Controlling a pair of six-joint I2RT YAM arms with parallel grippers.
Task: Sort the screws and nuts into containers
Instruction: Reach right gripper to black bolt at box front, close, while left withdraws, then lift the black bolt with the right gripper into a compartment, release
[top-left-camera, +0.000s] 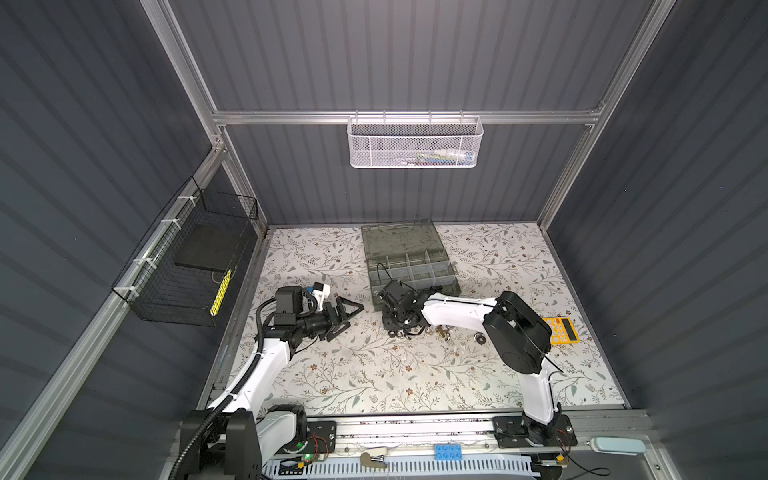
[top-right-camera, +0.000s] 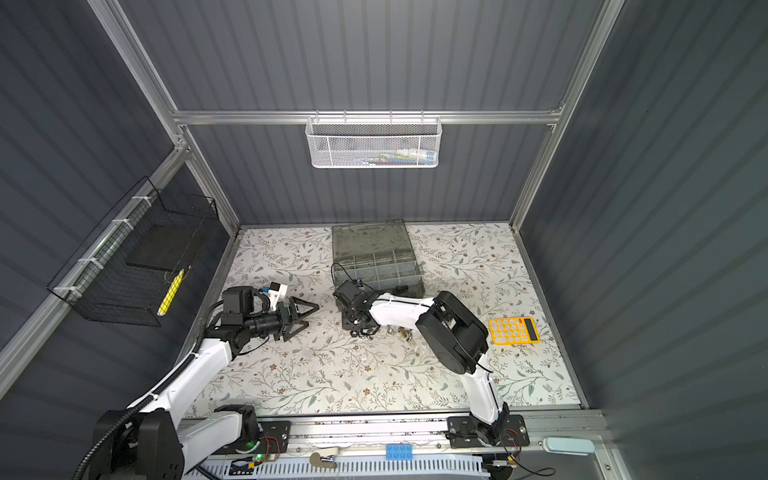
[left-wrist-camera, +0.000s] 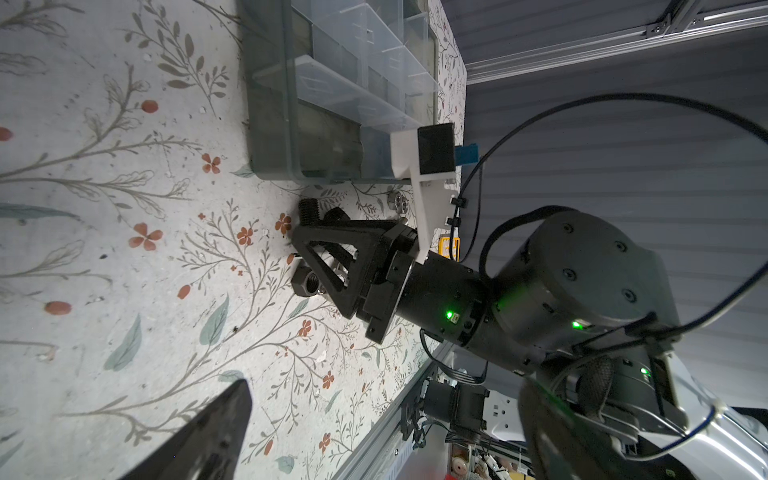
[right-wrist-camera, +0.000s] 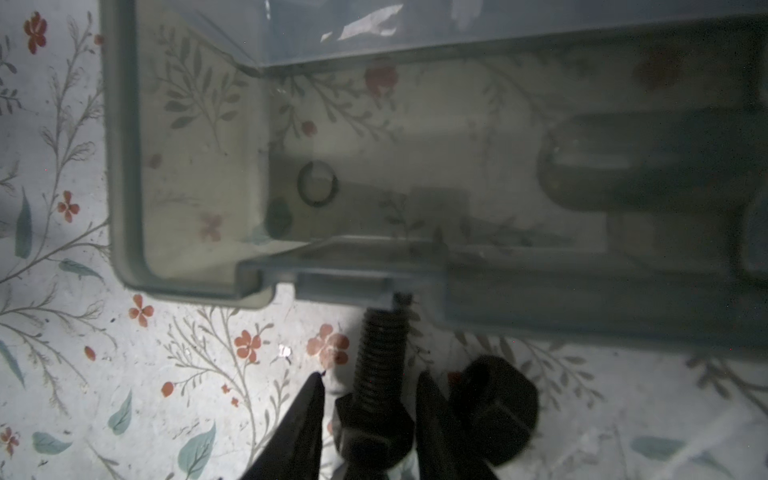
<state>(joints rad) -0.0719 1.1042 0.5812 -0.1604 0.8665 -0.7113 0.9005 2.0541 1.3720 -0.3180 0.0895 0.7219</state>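
Observation:
A black bolt (right-wrist-camera: 380, 361) lies on the floral table just in front of the grey-green organiser case (right-wrist-camera: 124, 166). My right gripper (right-wrist-camera: 372, 376) points down over it, open, with a finger close on each side of the bolt's hex head and a thin gap still showing. A black nut (right-wrist-camera: 494, 407) sits just outside one finger. More screws and nuts (top-left-camera: 444, 331) are scattered in a row beside the right arm. The containers (top-left-camera: 451, 266) stand with the lid open. My left gripper (top-left-camera: 353, 320) hovers wide open and empty, left of the case.
An orange calculator (top-left-camera: 561, 330) lies at the right of the table. A white mesh basket (top-left-camera: 415, 141) hangs on the back wall and a black wire basket (top-left-camera: 187, 266) on the left wall. A black hex nut (left-wrist-camera: 307, 282) rests beside the right gripper's finger.

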